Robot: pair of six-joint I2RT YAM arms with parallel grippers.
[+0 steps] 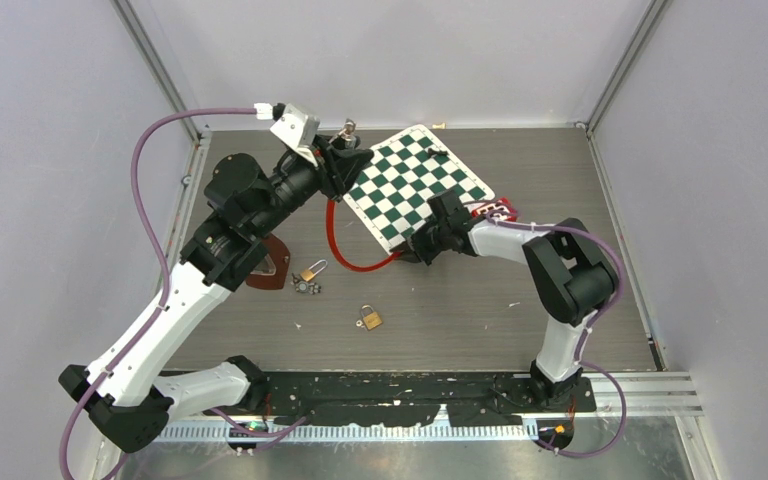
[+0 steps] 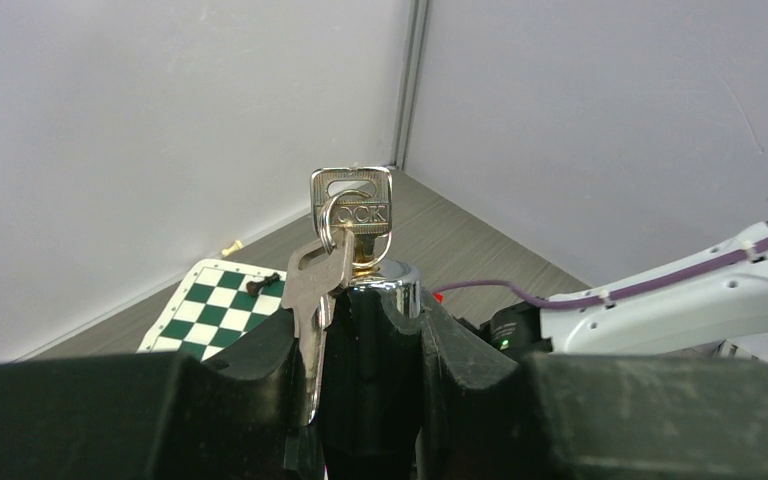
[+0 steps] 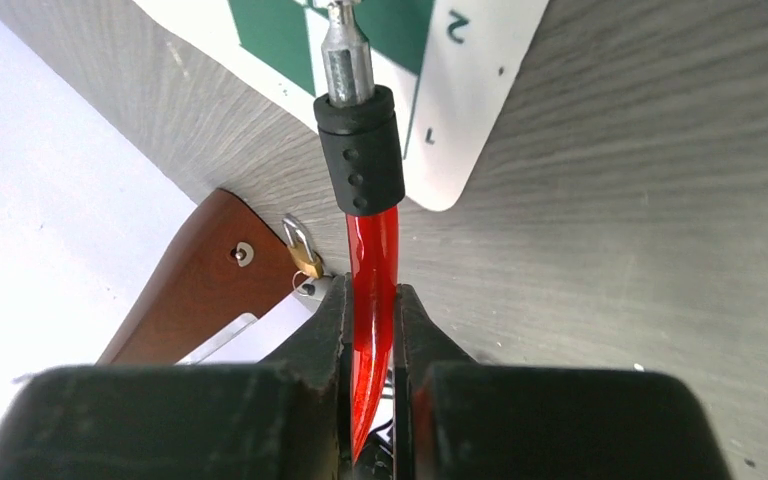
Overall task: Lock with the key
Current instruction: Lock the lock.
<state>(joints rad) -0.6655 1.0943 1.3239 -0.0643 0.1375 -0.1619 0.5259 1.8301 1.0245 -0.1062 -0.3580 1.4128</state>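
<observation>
L jaws hold lock (image 2: 386,281), key (image 2: 352,206) in; R jaws clamp cable (image 3: 372,262).

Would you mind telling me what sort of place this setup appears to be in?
Probably a robotics lab test cell: plain grey panel walls enclose a wood-grain table, a left arm and right arm are bolted at its near edge, and odd props lie about, a chessboard mat and padlocks.

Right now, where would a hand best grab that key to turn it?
Pinch the key by its flat square head, across both broad faces, coming from its free end: it sticks out of the lock held in the left hand, while a second key dangles beside it.
</observation>
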